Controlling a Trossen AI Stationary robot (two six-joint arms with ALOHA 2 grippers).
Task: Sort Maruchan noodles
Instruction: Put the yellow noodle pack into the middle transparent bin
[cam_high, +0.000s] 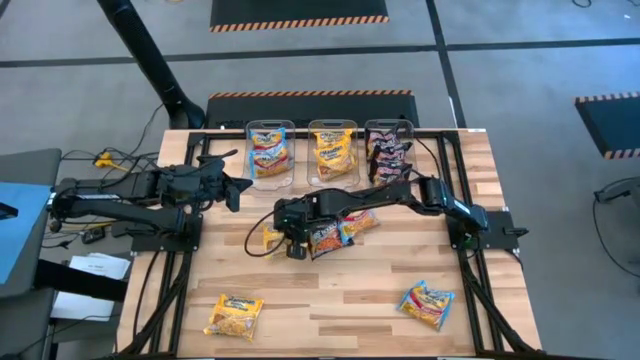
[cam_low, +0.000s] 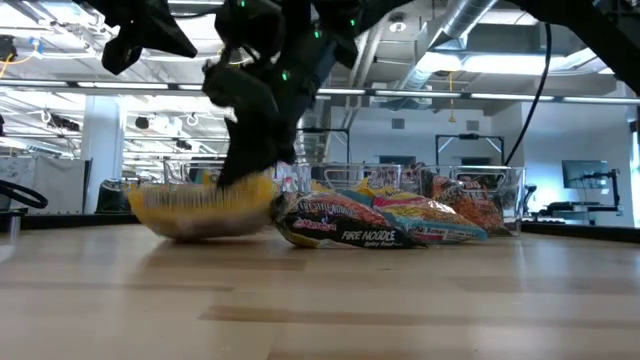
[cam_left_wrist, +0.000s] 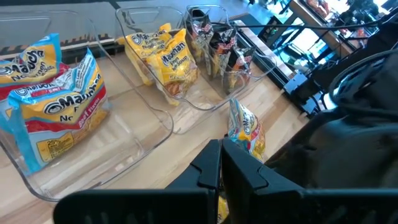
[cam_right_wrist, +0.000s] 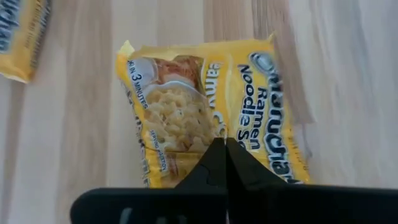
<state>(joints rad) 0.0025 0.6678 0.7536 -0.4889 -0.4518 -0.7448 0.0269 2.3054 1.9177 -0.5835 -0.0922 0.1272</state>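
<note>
**Sorting partly done, loose packets remaining**

High view: you are seeing three bins (cam_high: 270, 150) holding packets; two strays (cam_high: 234, 314) are lying near the counter's front.

Right wrist view: right end effector (cam_right_wrist: 224, 163) is pinching a yellow packet (cam_right_wrist: 205, 124).

Left wrist view: left end effector (cam_left_wrist: 221, 163) is waiting, closed, empty.

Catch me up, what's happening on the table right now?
The right end effector is down at the middle of the table, shut on a yellow packet beside a small pile of packets. The left end effector waits shut near the left bin. Three clear bins along the far edge already hold blue, yellow and dark packets. A loose yellow packet and a blue packet lie near the front edge.
</note>
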